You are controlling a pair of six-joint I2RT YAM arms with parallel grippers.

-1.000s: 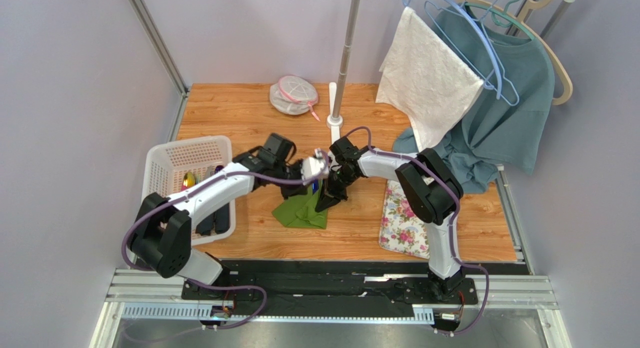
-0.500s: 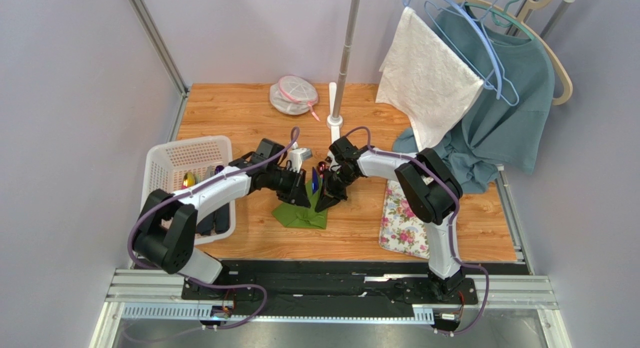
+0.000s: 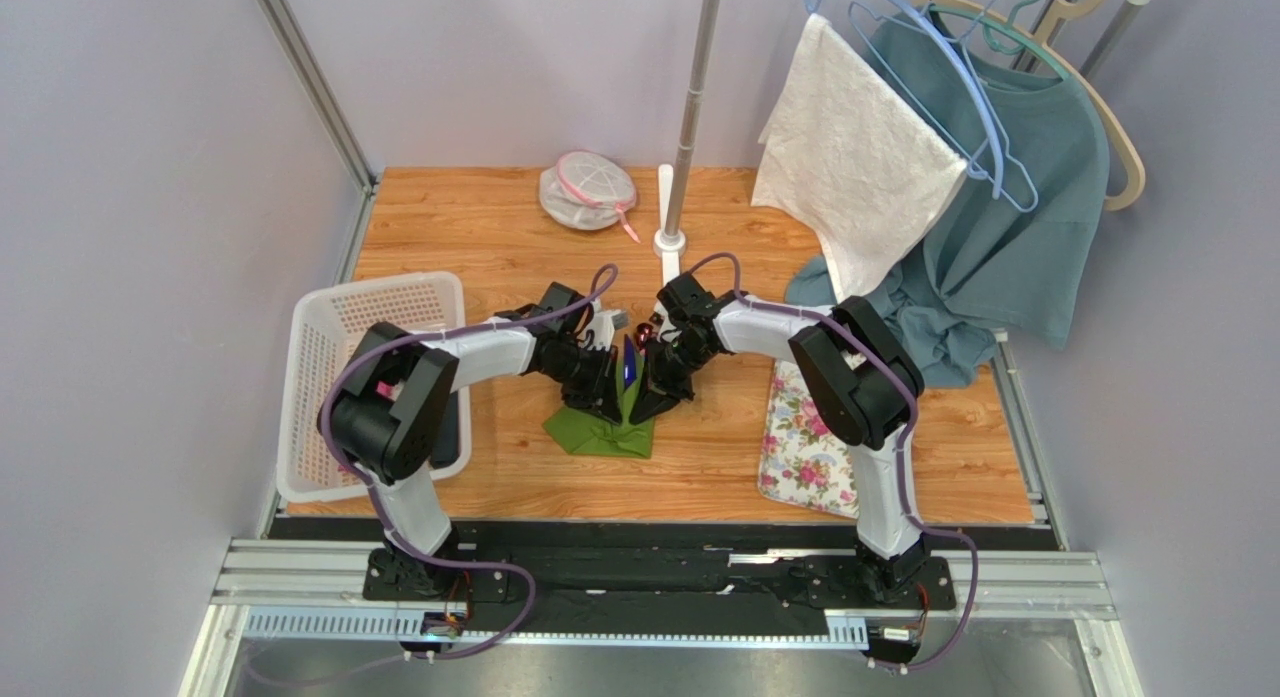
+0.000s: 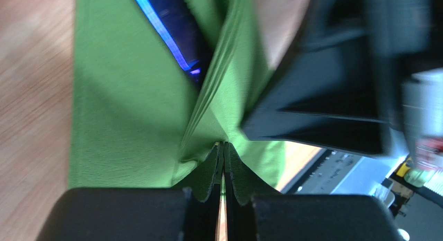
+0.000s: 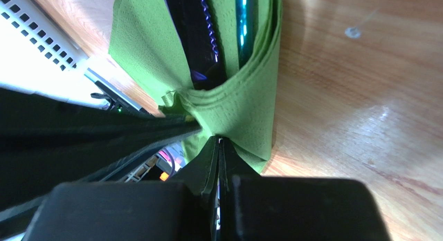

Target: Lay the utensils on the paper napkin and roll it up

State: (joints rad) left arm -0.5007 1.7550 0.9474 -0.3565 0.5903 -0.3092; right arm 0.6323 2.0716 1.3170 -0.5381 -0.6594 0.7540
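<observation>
The green paper napkin (image 3: 601,427) lies mid-table, folded up round the dark utensils (image 3: 628,370). A blue-purple stick (image 4: 166,36) shows inside the fold in the left wrist view, and dark and teal sticks (image 5: 208,33) in the right wrist view. A small reddish head (image 3: 643,334) pokes out at the top. My left gripper (image 3: 613,385) is shut on a pinch of napkin (image 4: 156,96). My right gripper (image 3: 655,391) is shut on the opposite napkin edge (image 5: 244,111). The two grippers almost touch.
A white perforated basket (image 3: 376,315) stands at the left. A floral mat (image 3: 812,442) lies to the right. A pole base (image 3: 670,241) and a round mesh pouch (image 3: 586,190) sit at the back. White cloth (image 3: 849,150) and a teal shirt (image 3: 1007,202) hang on hangers at back right.
My left arm has swung its wrist down and in to the napkin's left side and closed on it. My right gripper has stayed on the napkin.
</observation>
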